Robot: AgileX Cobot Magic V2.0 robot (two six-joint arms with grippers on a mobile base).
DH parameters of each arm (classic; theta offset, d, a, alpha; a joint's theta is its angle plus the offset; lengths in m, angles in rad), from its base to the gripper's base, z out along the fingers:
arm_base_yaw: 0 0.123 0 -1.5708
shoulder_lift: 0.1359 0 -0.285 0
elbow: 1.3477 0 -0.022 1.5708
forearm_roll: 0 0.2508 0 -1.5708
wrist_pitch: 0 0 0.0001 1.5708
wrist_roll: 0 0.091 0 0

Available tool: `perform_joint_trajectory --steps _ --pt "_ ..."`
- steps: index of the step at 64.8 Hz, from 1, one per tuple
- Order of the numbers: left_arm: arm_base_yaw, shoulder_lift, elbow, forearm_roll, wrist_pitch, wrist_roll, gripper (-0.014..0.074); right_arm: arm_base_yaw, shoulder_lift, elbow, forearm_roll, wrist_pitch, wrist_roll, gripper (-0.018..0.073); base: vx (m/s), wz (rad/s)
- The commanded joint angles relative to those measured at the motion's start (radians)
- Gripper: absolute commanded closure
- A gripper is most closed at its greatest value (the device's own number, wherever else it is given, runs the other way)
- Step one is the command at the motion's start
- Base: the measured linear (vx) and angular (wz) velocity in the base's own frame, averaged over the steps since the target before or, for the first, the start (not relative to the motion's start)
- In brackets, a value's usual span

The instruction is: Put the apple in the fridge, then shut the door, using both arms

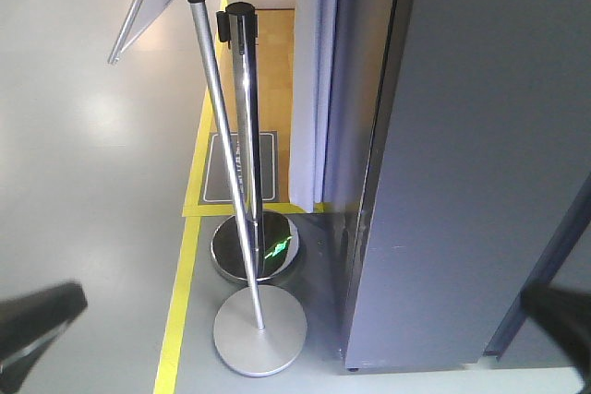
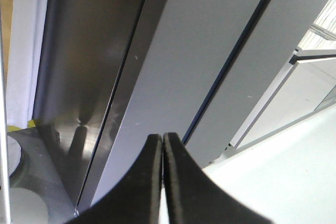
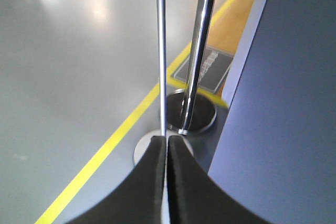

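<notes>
**Inspector A:** Front view, from the left. What is recorded?

**Inspector B:** At 8 o'clock, a black arm segment point(image 1: 37, 325) enters the picture, blurred. Toward centre stand two poles: a thin sign stand point(image 1: 226, 163) leaning on a matte grey disc base point(image 1: 259, 330), and a chrome stanchion point(image 1: 247, 126) on a dark glossy base point(image 1: 256, 246) just behind it. A yellow floor line point(image 1: 177, 302) runs beside both bases. From centre to 3 o'clock, the fridge point(image 1: 471, 163) shows its dark grey outside. A second dark arm part point(image 1: 563, 320) sits at 4 o'clock.

**Inspector A:** The door?

**Inspector B:** I cannot tell from these views how it stands. No white interior is visible.

**Inspector A:** The apple?

**Inspector B:** Not visible in any view.

**Inspector A:** Left claw?

**Inspector B:** The left claw point(image 2: 162, 177) has its black fingers pressed together, nothing between them, pointing at the grey fridge panels point(image 2: 178, 77).

**Inspector A:** Right claw?

**Inspector B:** The right claw point(image 3: 167, 182) is likewise fully closed and holds nothing. The thin pole rises at 12 o'clock above it, the chrome stanchion just to its right, the grey fridge wall at 3 o'clock.
</notes>
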Motion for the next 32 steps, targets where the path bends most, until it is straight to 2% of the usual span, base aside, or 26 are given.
perform_joint_trajectory --steps 1,16,32 --pt "-0.002 -0.042 0.024 -0.039 0.038 -0.003 0.0603 -0.004 -0.013 0.024 0.048 -0.051 -0.014 0.0562 0.0 0.0" --pt "-0.002 -0.052 0.05 -0.186 0.093 -0.002 0.0603 -0.004 -0.023 0.033 0.049 -0.025 -0.014 0.0561 0.0 0.0" --pt "-0.002 -0.052 0.05 -0.194 0.05 -0.002 0.0603 -0.004 -0.023 0.033 0.049 -0.026 -0.014 0.0561 0.0 0.0"
